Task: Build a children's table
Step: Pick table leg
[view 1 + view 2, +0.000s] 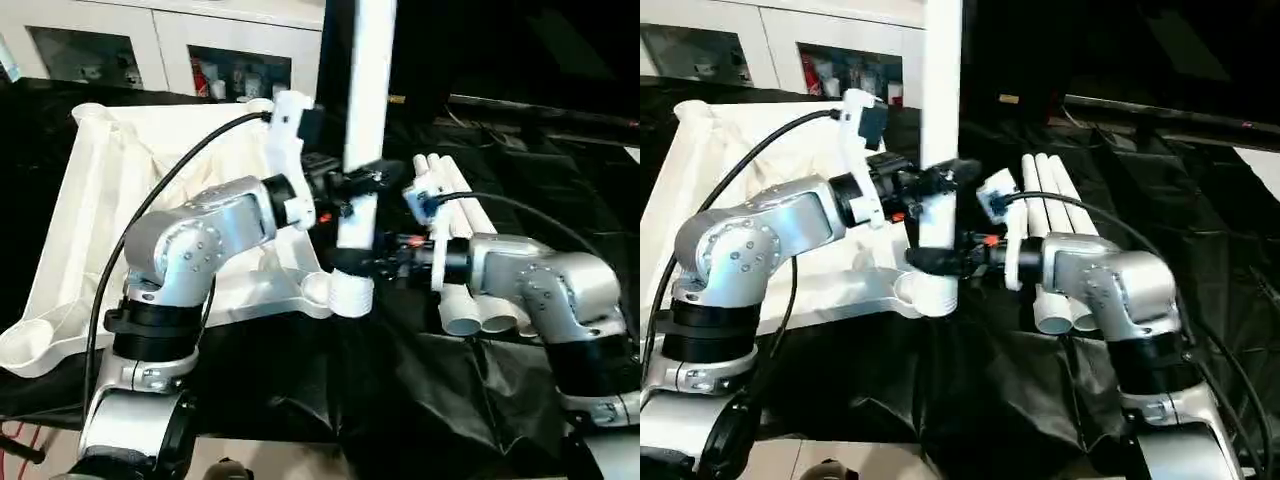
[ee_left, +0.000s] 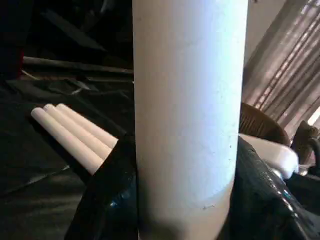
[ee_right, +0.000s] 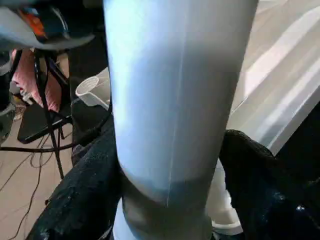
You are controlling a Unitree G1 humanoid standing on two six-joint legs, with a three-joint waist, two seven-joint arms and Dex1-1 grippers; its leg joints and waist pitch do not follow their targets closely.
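Note:
The white tabletop [image 1: 100, 200] lies underside up on black cloth, tilted, with round corner sockets. A white leg [image 1: 368, 90] is held upright in the air, clear of the near corner socket [image 1: 350, 292]. My left gripper [image 1: 357, 184] is shut on this leg a hand's width above its threaded end, and the leg [image 2: 187, 110] rises between its black fingers [image 2: 107, 200]. My right gripper [image 1: 355, 262] sits lower, just above the threaded end, also shut on the leg, with a black finger [image 3: 85, 185] on either side.
Three spare white legs [image 1: 455, 250] lie side by side on the black cloth [image 1: 350, 390] to the right of the socket, partly under my right forearm. A white cabinet with glass doors [image 1: 180, 50] stands behind the tabletop.

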